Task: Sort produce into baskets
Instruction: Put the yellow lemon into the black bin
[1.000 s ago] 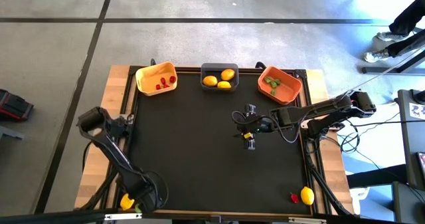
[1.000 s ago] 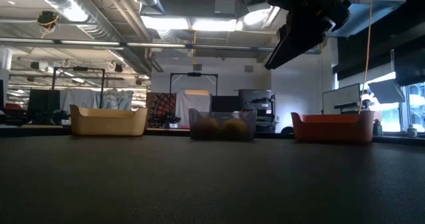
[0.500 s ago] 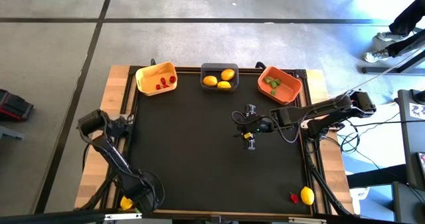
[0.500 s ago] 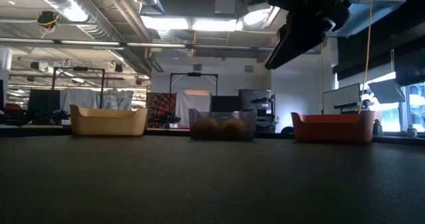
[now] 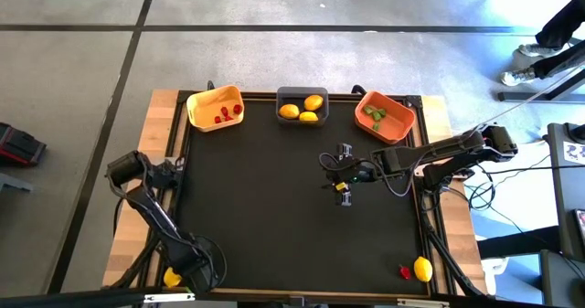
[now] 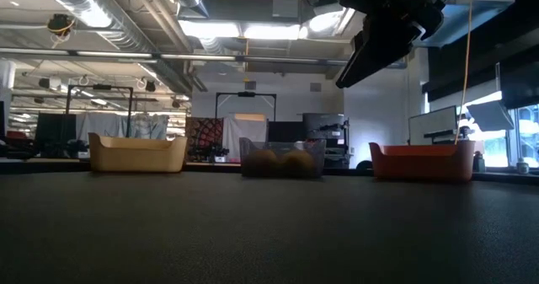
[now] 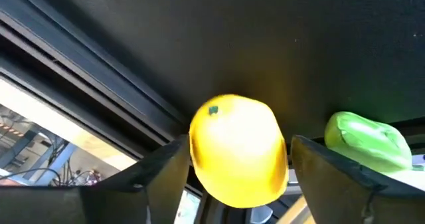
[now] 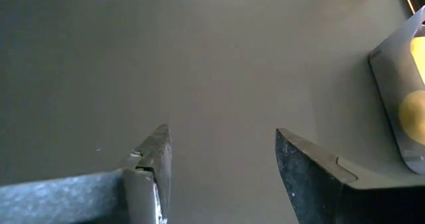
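Three baskets stand along the far edge: a yellow-orange one with red pieces, a dark grey one with yellow lemons, and an orange one with green pieces. My left gripper is at the near left corner, shut on a yellow lemon, which also shows in the high view. A green piece lies just beside it. My right gripper hangs open and empty above the mat's middle, its fingers wide apart in the right wrist view. My left gripper has the lemon's two opposite sides between its two fingers, one finger on each side. The lemon fills the whole gap between them. I cannot tell whether the lemon is lifted or rests on the table.
A yellow lemon and a red piece lie at the near right corner. The mat's raised dark rail runs close by my left gripper. The grey basket's wall shows beyond my right gripper.
My left arm's raised joint has shifted a little toward the near edge; its gripper stays at the lemon.
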### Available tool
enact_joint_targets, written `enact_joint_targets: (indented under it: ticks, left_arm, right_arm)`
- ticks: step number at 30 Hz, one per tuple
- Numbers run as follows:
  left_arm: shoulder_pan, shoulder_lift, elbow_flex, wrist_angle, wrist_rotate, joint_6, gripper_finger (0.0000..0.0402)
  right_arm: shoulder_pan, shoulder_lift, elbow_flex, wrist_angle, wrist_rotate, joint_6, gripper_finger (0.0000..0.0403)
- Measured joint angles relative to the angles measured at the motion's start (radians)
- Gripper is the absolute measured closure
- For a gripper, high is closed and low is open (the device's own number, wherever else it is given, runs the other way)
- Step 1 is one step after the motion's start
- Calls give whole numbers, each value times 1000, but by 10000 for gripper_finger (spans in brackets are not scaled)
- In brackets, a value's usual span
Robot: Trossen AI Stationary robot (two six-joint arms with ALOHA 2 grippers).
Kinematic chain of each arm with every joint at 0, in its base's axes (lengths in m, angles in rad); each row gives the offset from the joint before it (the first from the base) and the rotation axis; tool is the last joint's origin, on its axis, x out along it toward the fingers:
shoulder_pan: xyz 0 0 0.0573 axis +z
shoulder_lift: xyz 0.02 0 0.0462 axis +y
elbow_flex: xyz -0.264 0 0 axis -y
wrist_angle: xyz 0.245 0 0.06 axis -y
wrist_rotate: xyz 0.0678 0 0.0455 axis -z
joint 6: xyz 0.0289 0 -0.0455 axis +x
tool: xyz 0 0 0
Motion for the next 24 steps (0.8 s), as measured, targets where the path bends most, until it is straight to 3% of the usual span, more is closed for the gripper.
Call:
enact_joint_targets:
  ticks: [14,24]
  left_arm:
    - [1,0,0,-3,-28,123,249]
    - [48,-48,19,-20,-68,213,251]
  right_arm:
    - [0,0,0,0,-1,0,198]
    - [0,0,0,-1,-1,1,198]
